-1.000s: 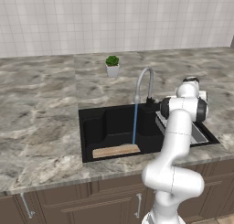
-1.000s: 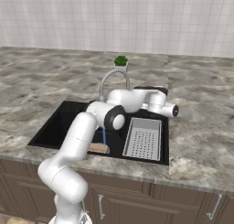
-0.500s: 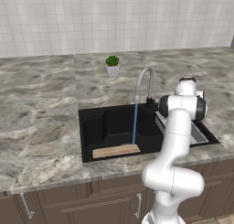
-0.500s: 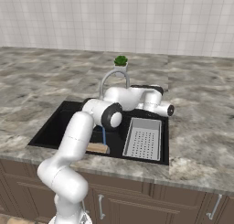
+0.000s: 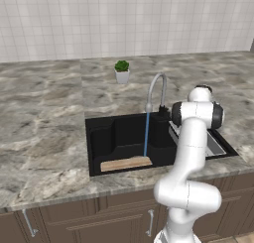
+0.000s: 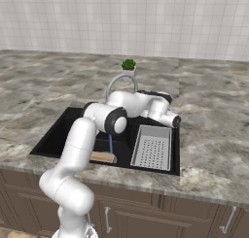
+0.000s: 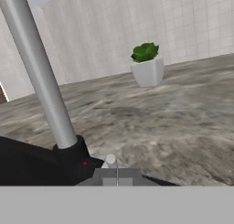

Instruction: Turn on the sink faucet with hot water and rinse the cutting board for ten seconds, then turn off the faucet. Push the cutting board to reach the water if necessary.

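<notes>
The black sink [image 5: 106,138] holds the tan cutting board [image 5: 126,163] flat along its front wall. A thin blue stream of water [image 5: 146,133] drops from the silver gooseneck faucet [image 5: 156,90] onto the board's right end. My gripper [image 5: 165,114] is shut and holds nothing, right beside the faucet's dark base. In the hand view, the fingertips [image 7: 117,176] are pressed together just in front of the faucet's base [image 7: 73,155] and a small pale handle knob [image 7: 109,160]. From the right, the board [image 6: 103,157] and the water [image 6: 111,144] show under my forearm.
A grey perforated drainer tray [image 6: 151,147] fills the sink's right part. A small potted plant [image 5: 121,71] stands on the marble counter [image 5: 44,113] behind the faucet, before the tiled wall. My own arm crosses over the basin's right side.
The hand has edged slightly lower and closer to the faucet's base. The water keeps running and the board has not moved.
</notes>
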